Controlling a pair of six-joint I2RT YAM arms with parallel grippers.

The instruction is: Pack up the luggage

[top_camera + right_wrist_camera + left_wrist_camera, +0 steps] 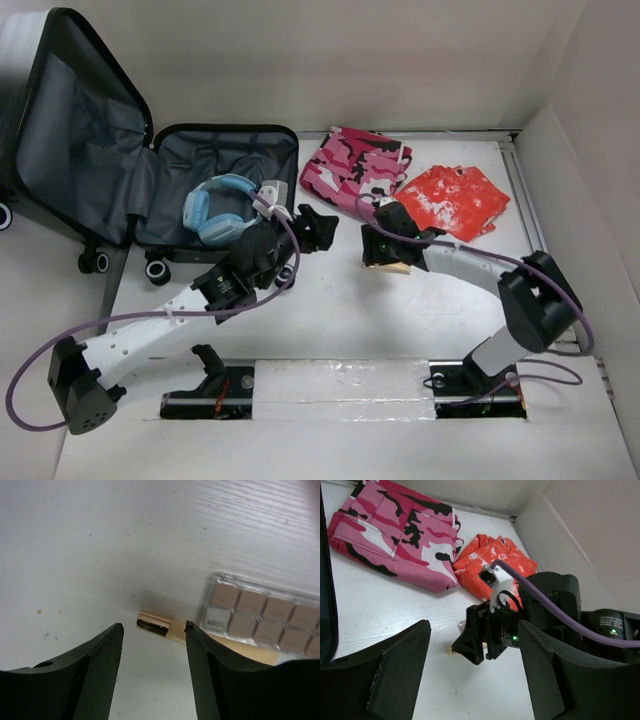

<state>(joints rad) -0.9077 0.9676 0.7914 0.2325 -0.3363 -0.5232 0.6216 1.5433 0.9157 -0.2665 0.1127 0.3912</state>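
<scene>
The luggage (80, 130) lies open at the back left, its grey-lined lid leaning up. Blue headphones (222, 208) rest in its lower half. My left gripper (320, 226) hovers just right of the case, open and empty, facing my right gripper (485, 635). My right gripper (380, 252) points down at the table, open, with nothing between its fingers. Just beyond its tips lies a small gold tube (154, 623), and a clear palette of beige squares (260, 615) sits to the right of that. In the left wrist view my left gripper (472, 630) stands wide.
A folded pink camouflage garment (355, 165) and a folded orange garment (455, 200) lie at the back, right of the case. White walls close the table at the back and right. A dark edge of the case (326, 605) shows at the left.
</scene>
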